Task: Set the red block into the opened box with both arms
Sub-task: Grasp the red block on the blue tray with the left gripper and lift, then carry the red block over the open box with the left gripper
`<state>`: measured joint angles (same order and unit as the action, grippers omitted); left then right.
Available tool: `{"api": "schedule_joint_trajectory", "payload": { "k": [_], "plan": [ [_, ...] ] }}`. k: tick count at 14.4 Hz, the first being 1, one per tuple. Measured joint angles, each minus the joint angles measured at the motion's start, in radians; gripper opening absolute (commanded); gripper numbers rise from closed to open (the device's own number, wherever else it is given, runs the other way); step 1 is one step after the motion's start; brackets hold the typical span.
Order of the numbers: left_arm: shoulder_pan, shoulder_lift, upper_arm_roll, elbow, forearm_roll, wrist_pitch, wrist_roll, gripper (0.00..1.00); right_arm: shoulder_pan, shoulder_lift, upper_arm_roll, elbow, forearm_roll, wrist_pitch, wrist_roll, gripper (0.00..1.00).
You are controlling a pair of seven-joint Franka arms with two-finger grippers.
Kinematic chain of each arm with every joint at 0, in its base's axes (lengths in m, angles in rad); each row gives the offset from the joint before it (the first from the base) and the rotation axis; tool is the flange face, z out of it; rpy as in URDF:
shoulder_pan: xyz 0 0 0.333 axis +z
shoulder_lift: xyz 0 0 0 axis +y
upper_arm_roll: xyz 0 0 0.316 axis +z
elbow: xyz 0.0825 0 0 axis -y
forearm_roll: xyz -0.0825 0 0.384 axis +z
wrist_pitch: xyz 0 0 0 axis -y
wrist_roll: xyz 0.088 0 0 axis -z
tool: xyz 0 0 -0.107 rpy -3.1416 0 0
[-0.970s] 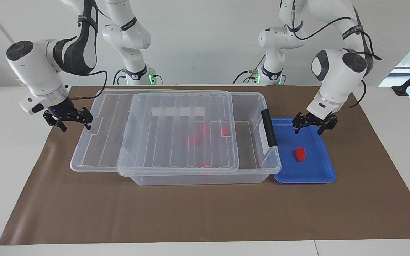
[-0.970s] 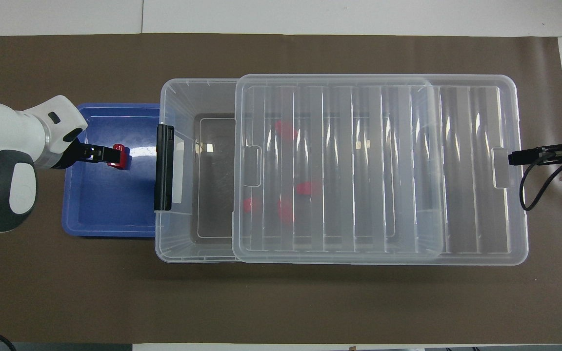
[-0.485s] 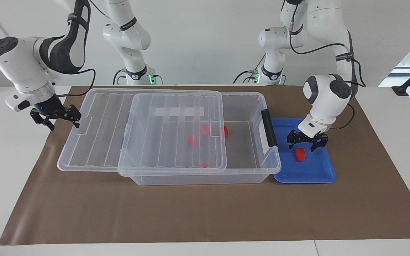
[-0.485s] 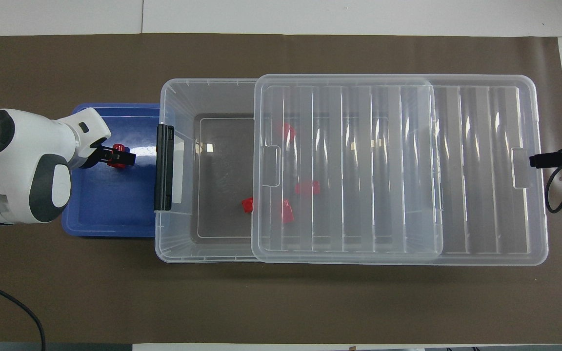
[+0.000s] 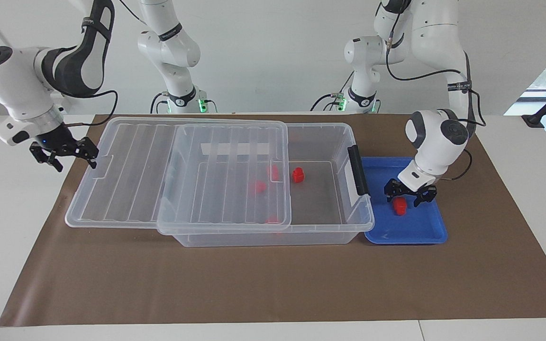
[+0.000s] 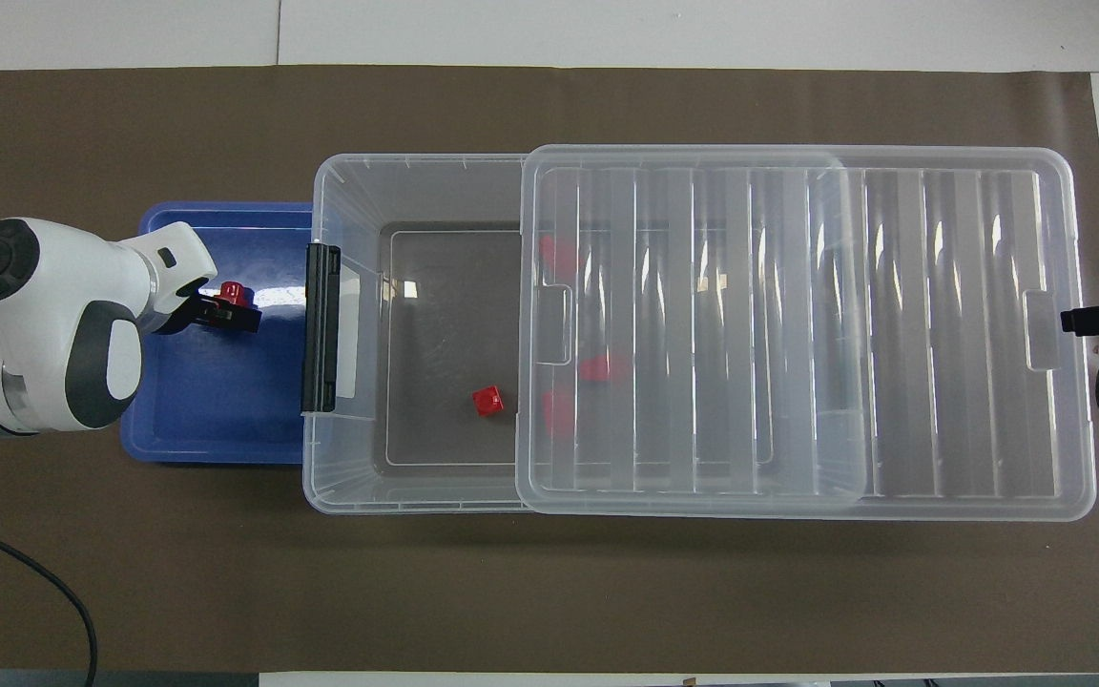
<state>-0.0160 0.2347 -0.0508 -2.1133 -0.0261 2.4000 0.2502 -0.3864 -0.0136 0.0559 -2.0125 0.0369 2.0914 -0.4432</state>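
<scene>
The red block [image 5: 400, 205] [image 6: 231, 290] lies in the blue tray [image 5: 415, 232] at the left arm's end of the table. My left gripper [image 5: 404, 199] [image 6: 233, 309] is down in the tray, open, with a finger on each side of the block. The clear box [image 5: 344, 222] [image 6: 349, 191] stands beside the tray. Its ribbed lid [image 5: 126, 180] [image 6: 941, 334] is slid partway off toward the right arm's end. My right gripper [image 5: 76, 158] [image 6: 1084, 320] is open at the lid's end tab, one finger against it.
Inside the box one red block [image 5: 297, 175] [image 6: 487, 401] lies uncovered, and others [image 5: 258, 186] [image 6: 597, 367] show through the lid. A black latch handle [image 5: 359, 170] [image 6: 321, 329] sits on the box end next to the tray. Brown paper covers the table.
The lid has slid farther toward the right arm's end along with my right gripper, uncovering one block in the box. My left gripper has dropped around the tray's red block and its fingers have narrowed.
</scene>
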Motion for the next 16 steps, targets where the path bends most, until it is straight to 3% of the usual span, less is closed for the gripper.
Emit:
{"api": "schedule_joint_trajectory", "payload": {
  "k": [5,8,13,16],
  "plan": [
    [-0.002,-0.003,-0.006,0.003,-0.010,-0.001,-0.001,0.00,-0.010,0.000,0.000,0.000,-0.002,0.010,-0.012,1.00],
    [-0.017,-0.063,-0.010,0.015,-0.015,-0.041,-0.037,0.00,-0.030,0.002,-0.001,0.000,-0.004,0.028,-0.043,1.00],
    [-0.089,-0.241,-0.018,0.084,-0.017,-0.286,-0.164,0.00,-0.035,0.002,0.000,0.000,-0.004,0.029,-0.046,1.00],
    [-0.149,-0.262,-0.029,0.186,-0.017,-0.406,-0.292,0.00,-0.032,0.003,0.004,0.011,-0.004,0.010,-0.046,1.00]
  ]
}}
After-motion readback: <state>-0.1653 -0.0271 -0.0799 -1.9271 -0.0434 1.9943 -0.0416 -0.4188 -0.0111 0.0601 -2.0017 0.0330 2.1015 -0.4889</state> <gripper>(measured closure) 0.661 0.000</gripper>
